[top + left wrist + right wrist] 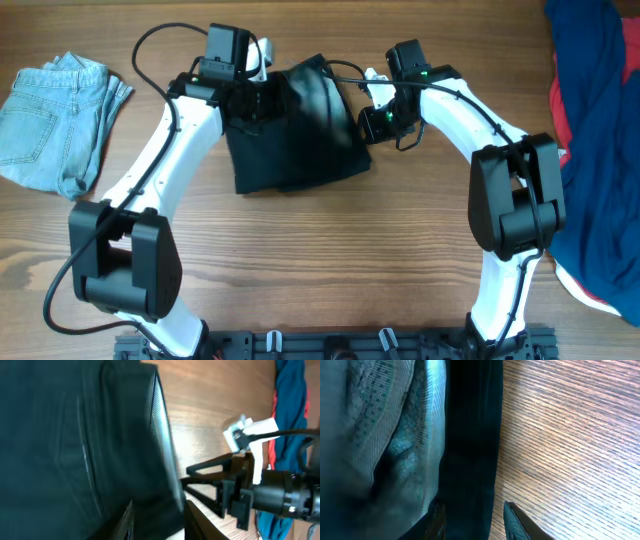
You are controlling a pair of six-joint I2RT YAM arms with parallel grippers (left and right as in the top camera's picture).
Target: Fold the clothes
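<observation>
The black garment (295, 140) lies bunched at the middle of the wooden table (330, 260). The left gripper (252, 100) is above its upper middle, and its jaws are part open. The right gripper (372, 124) straddles the right edge, jaws narrow; whether they pinch is unclear. Denim shorts (55, 120) lie far left and a navy-and-red garment (600, 130) lies far right.

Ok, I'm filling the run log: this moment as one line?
black garment: mid-table, partly folded | left gripper: above upper middle, jaws part open | right gripper: at right edge, grip unclear | denim: far left, untouched
</observation>
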